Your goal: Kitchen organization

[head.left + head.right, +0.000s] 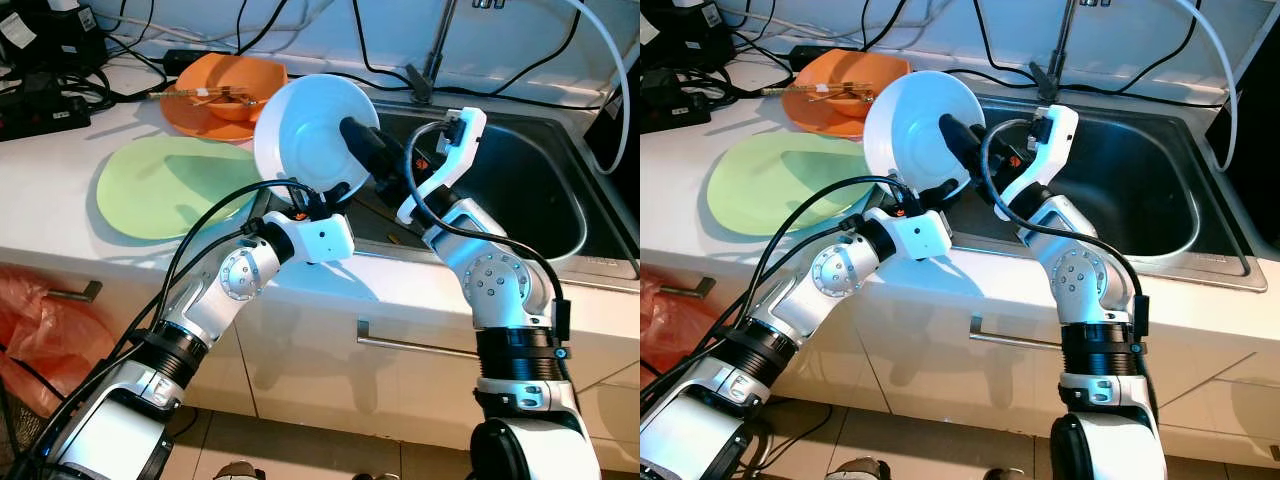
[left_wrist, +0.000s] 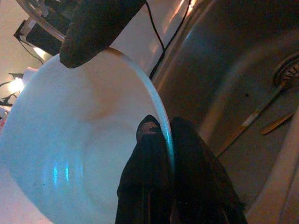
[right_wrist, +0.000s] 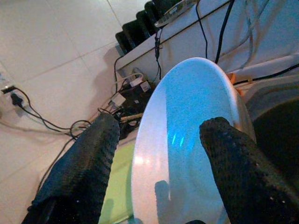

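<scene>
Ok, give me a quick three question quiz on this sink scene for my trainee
1. Which gripper pinches the white bowl's rim?
2. True or false: the green plate lies in the sink.
3. What lies in the orange dishes? A) utensils B) a cup C) a sponge

Key
1. The left gripper, one finger on each side of the rim; the right gripper is at the bowl's right edge, open.
2. False, on the counter.
3. A

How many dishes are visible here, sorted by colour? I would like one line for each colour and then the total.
White bowl, held up on edge at the sink's left rim by the left pincer: 1
Green plate, flat on the counter: 1
Orange dishes, behind the green plate: 2
Total: 4
</scene>
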`<state>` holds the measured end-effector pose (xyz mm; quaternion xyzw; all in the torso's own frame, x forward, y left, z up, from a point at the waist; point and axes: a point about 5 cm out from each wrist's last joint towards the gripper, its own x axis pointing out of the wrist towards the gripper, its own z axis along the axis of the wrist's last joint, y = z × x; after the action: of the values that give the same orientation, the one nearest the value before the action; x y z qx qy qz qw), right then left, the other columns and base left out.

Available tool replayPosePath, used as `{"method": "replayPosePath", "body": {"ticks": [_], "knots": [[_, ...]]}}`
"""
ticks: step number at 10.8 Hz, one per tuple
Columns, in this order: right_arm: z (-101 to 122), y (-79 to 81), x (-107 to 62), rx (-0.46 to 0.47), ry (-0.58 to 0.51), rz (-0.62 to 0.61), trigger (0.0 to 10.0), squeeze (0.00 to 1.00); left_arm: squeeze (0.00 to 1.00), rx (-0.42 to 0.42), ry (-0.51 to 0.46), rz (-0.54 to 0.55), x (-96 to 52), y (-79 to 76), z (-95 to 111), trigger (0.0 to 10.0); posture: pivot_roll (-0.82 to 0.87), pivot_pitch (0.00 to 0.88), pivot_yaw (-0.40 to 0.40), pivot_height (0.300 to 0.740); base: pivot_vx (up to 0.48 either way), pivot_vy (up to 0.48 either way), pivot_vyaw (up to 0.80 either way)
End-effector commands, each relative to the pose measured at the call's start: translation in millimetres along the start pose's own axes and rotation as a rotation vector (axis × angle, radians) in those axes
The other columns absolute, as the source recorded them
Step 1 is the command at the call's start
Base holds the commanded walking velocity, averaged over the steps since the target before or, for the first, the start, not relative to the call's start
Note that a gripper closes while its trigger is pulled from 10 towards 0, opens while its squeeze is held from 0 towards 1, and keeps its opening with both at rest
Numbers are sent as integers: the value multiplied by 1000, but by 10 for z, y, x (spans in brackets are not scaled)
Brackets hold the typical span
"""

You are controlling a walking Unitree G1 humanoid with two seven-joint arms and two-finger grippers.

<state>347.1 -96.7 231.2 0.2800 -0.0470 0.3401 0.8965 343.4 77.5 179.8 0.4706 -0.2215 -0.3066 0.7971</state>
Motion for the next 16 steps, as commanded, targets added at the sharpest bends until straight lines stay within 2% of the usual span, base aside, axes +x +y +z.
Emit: {"method": "replayPosePath", "body": {"ticks": [1, 3, 5, 6, 8, 10, 12, 14, 16], "knots": [[25, -58, -4, -38, 28, -61, 10000, 0, 0, 30, -58, 10, 55, 21, 106, 0, 125, 57, -19, 740, 0, 0, 0], [67, -106, 62, -228, 96, -151, 10000, 0, 0, 27, -67, 22, 48, 4, 125, 0, 130, 60, -21, 740, 0, 0, 0], [104, -145, 137, -328, 126, -214, 10000, 0, 0, 24, -72, 26, 47, -12, 137, 0, 129, 60, -22, 740, 0, 0, 0], [208, -160, 160, -369, 62, -247, 10000, 0, 0, 18, -65, 25, 45, -30, 129, 0, 132, 62, -23, 740, 0, 0, 0], [410, -190, 145, -357, -89, -294, 10000, 0, 0, 14, -55, 25, 32, -40, 108, 0, 130, 61, -28, 740, 0, 0, 0], [417, -248, 121, -372, -98, -326, 10000, 0, 0, 11, -55, 31, 30, -29, 106, 0, 128, 60, -29, 740, 0, 0, 0], [486, -265, 105, -349, -171, -338, 10000, 0, 0, 7, -52, 29, 29, -44, 96, 0, 127, 59, -29, 740, 0, 0, 0], [380, -282, 112, -350, -103, -311, 10000, 0, 0, 10, -58, 31, 29, -43, 105, 0, 127, 56, -28, 740, 0, 0, 0], [278, -229, 132, -334, -41, -229, 10000, 0, 0, 6, -57, 27, 30, -48, 105, 0, 126, 56, -28, 740, 0, 0, 0]]}}
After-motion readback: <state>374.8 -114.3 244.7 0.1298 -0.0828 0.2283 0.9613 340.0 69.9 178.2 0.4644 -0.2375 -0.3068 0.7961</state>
